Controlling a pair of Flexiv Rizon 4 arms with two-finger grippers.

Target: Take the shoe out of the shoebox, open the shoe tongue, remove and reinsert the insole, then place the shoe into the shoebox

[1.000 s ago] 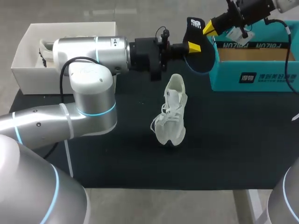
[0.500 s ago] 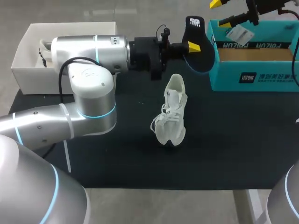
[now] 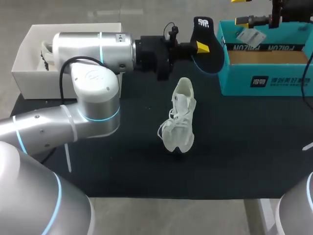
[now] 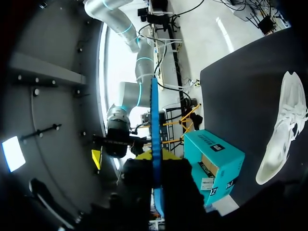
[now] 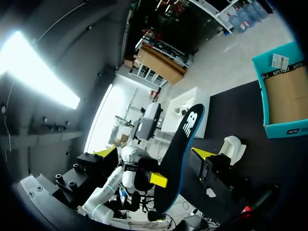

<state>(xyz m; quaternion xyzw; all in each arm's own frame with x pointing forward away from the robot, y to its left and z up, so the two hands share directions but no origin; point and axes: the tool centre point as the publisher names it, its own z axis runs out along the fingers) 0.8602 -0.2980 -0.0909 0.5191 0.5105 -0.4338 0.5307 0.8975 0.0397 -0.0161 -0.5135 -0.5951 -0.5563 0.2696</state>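
An open white cardboard box [image 3: 24, 73] sits at the left. My left pincer [image 3: 199, 47] pinches the black, blue-edged insole [image 3: 211, 58], apparently from both sides, in the air. The white mesh shoe [image 3: 180, 117] rests on the black mat [image 3: 244, 147] nearby. Above the teal cardboard shoebox [image 3: 264, 81], my right pincer [image 3: 242, 11] is spread wide.

The black table [image 3: 244, 147] lies open at 3, 6 and 9 o'clock of the white mesh shoe [image 3: 180, 120]. At 12 the silver left arm [image 3: 93, 49] and black foam insole [image 3: 208, 49] block, with the teal cardboard shoebox [image 3: 264, 81] at 2.
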